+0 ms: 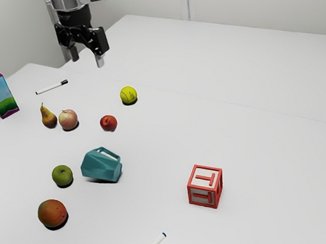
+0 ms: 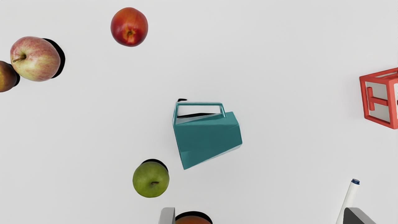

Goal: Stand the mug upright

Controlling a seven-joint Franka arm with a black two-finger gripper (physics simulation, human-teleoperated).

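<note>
And there, reads a raised "T" on the red-framed white letter block [image 1: 205, 187]! Holds the black two-finger gripper [image 1: 87, 58] wide apart, reaches in from the exterior view's upper left, hangs high, aims down toward the faceted teal mug [image 1: 102, 165], lying on its side on the white table [image 1: 267, 147] near the round green apple [image 1: 62, 175].

Side view slants down; wrist view, closer overhead, shares the mug [image 2: 208, 138].
</note>
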